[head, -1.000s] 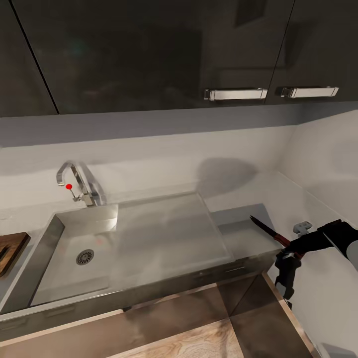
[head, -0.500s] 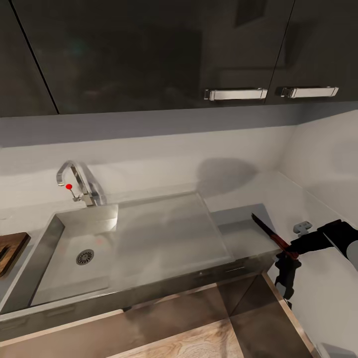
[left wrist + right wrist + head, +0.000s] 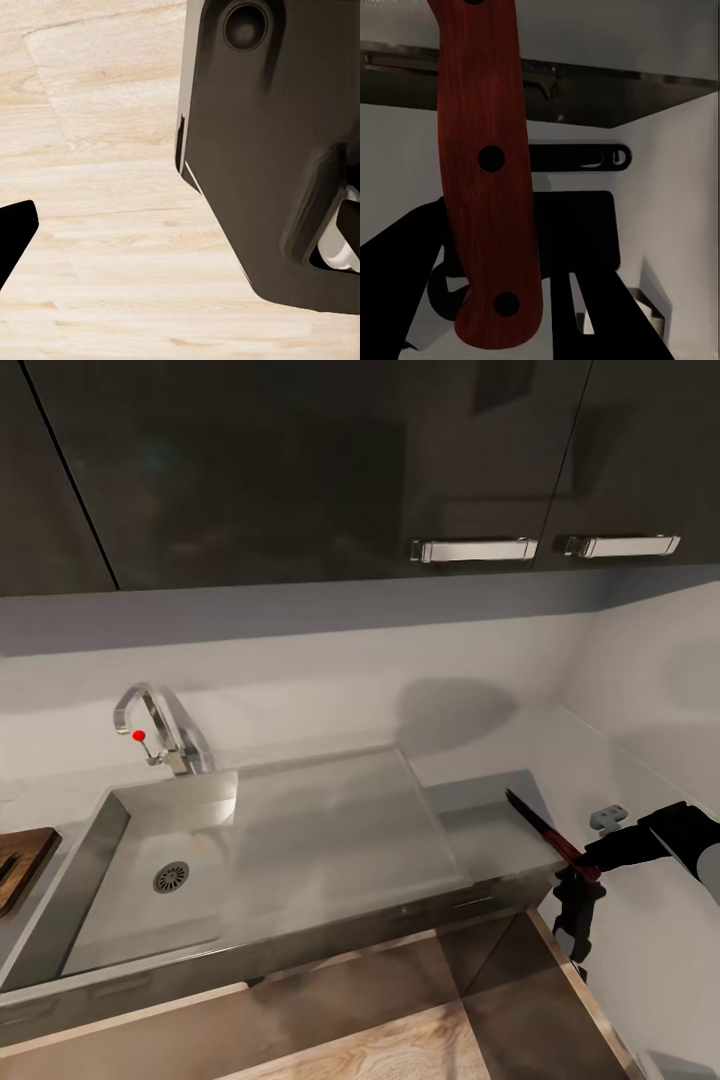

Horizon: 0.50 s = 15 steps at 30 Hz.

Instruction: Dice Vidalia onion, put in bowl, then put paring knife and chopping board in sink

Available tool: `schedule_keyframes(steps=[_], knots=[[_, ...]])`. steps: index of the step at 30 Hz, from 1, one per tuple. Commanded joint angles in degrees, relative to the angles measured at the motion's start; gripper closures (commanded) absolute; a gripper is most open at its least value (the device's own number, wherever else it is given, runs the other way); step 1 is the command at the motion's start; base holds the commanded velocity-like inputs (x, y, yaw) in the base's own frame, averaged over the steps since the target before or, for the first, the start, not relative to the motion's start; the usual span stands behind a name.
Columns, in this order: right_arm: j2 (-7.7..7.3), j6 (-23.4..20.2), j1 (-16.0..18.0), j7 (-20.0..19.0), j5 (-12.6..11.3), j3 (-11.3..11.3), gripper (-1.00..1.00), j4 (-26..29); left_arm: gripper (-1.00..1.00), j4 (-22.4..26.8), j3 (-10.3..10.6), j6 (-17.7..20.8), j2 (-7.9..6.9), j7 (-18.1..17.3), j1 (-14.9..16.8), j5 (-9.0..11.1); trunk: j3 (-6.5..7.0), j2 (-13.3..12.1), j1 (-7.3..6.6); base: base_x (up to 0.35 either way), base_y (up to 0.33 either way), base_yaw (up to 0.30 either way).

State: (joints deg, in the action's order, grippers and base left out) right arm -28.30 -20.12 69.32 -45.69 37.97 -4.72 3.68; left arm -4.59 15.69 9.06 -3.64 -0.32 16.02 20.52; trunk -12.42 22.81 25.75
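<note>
Across the head view from 9 to 4 o'clock runs the countertop (image 3: 500, 800), with the sink (image 3: 300, 840) set into it — basin with nothing in it, drainboard bare. At 9 o'clock the chopping board (image 3: 25, 860) is cut off by the frame edge, just left of the sink's near wall. At 4 o'clock the right gripper (image 3: 578, 872) pinches the paring knife (image 3: 545, 827) by its reddish handle, blade pointing up and toward the drainboard. Left gripper: can't tell its state. Risks — blade tip catching the counter edge on the swing over, or the handle rotating in the pinch and dropping outside the basin.
</note>
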Motion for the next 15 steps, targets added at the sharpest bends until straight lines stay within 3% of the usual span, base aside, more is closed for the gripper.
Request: schedule_keyframes(steps=[1,15], knots=[[0.00,-0.5,0.0,-0.2,0.2,-0.5,1.00,0.1,-1.00,-0.1,0.5,0.1,0.02,0.0,0.1,0.6,-0.06,0.1,0.03,0.000,0.000,0.000],[0.07,-0.5,0.0,-0.2,0.2,-0.7,1.00,0.1,-1.00,0.0,0.4,-1.2,-0.02,0.0,0.1,0.6,1.14,0.1,0.03,0.000,0.000,0.000]])
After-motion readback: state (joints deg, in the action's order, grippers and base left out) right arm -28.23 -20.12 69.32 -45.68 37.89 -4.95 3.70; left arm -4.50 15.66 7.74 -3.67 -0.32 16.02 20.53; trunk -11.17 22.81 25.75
